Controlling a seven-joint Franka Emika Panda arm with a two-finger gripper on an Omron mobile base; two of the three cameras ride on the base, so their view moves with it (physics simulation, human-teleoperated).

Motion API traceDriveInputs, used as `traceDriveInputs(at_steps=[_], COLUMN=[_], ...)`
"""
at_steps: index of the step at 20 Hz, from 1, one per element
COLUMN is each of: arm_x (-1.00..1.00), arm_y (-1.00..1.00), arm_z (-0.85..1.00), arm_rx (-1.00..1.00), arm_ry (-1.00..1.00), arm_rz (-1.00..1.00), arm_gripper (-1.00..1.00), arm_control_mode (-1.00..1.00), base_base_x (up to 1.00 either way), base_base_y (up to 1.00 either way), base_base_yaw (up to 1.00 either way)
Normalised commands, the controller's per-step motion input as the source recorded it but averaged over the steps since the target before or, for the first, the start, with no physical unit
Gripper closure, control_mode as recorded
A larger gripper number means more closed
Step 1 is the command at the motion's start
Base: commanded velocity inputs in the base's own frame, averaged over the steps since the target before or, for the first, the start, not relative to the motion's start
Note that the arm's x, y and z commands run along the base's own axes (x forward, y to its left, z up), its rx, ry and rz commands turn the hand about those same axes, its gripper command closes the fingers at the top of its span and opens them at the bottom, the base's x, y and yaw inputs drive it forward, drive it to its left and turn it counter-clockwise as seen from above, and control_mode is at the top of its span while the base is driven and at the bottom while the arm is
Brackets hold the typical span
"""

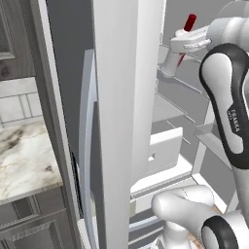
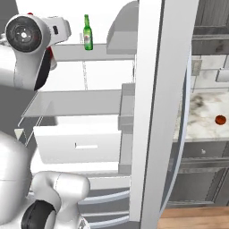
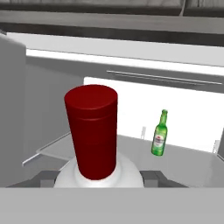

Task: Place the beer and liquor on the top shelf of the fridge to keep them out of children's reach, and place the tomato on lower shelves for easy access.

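Observation:
My gripper (image 3: 98, 178) is shut on the liquor (image 3: 92, 131), a whitish bottle with a dark red cap held upright inside the fridge (image 2: 85, 80). From the left base view its cap (image 1: 189, 22) sticks up above the hand (image 1: 187, 44). The beer (image 2: 88, 32), a slim green bottle, stands upright on the top shelf (image 2: 107, 51), to the right of the liquor and farther in; in the hand view the beer (image 3: 159, 133) is right of the cap. The tomato (image 2: 219, 119) lies on the marble counter (image 2: 203, 107) outside the fridge. A lower shelf (image 2: 76, 103) is bare.
The open fridge door (image 2: 154, 112) stands between the fridge interior and the counter; in the left base view the door (image 1: 121, 121) is edge-on. A white drawer (image 2: 82, 141) sits under the lower shelf. Grey cabinets (image 2: 201, 179) run below the counter.

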Motion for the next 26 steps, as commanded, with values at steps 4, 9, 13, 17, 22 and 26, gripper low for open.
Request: traceDriveInputs(at_steps=[4, 9, 13, 17, 22, 26], arm_x=[0.47, 0.49, 0.53, 0.52, 0.50, 0.50], arm_y=[0.13, 0.22, 0.26, 0.16, 0.06, 0.04], arm_z=[-0.15, -0.08, 0.00, 0.00, -0.03, -0.05], arm_rx=[0.00, 0.00, 0.00, 0.00, 0.00, 0.00], arm_ry=[0.00, 0.02, 0.09, 0.10, 0.07, 0.01], arm_rz=[0.00, 0.00, 0.00, 0.00, 0.00, 0.00], arm_gripper=[1.00, 1.00, 1.00, 1.00, 1.00, 1.00], arm_control_mode=[-1.00, -1.00, -1.00, -1.00, -1.00, -1.00], base_base_x=[0.00, 0.00, 0.00, 0.00, 0.00, 0.00], base_base_y=[0.00, 0.00, 0.00, 0.00, 0.00, 0.00], base_base_yaw=[0.00, 0.00, 0.00, 0.00, 0.00, 0.00])
